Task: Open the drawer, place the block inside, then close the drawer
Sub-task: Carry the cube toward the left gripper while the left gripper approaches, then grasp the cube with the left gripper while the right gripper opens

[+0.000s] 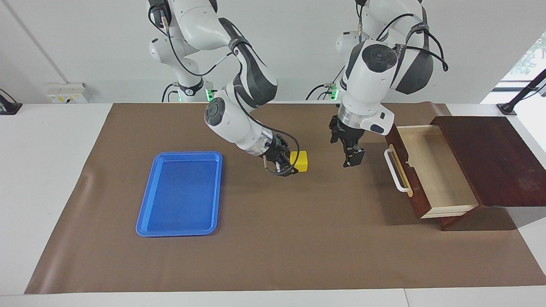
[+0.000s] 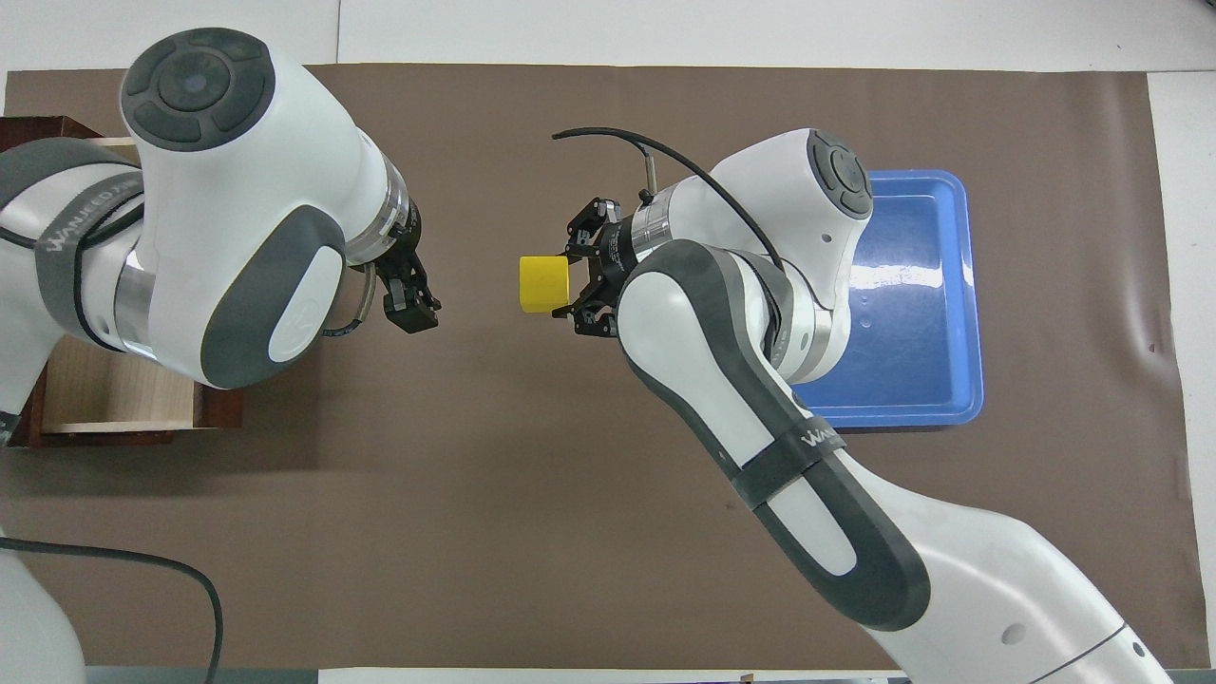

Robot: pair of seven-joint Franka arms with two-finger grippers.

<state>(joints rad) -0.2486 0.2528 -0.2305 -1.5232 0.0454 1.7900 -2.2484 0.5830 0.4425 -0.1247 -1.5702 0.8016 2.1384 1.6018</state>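
Note:
The yellow block [image 1: 300, 160] is between the fingers of my right gripper [image 1: 288, 164], which is shut on it well above the brown mat at mid table. It also shows in the overhead view [image 2: 543, 284], at the right gripper [image 2: 576, 283]. The drawer [image 1: 435, 172] is pulled open at the left arm's end, its pale interior empty and its white handle [image 1: 395, 170] facing mid table. My left gripper [image 1: 353, 157] hangs over the mat between the block and the handle, holding nothing. In the overhead view the left arm hides most of the drawer [image 2: 104, 394].
A flat blue tray [image 1: 181, 194] lies empty on the mat toward the right arm's end. The dark wooden cabinet top [image 1: 490, 157] sits at the left arm's end of the table. The brown mat [image 1: 273, 238] covers most of the table.

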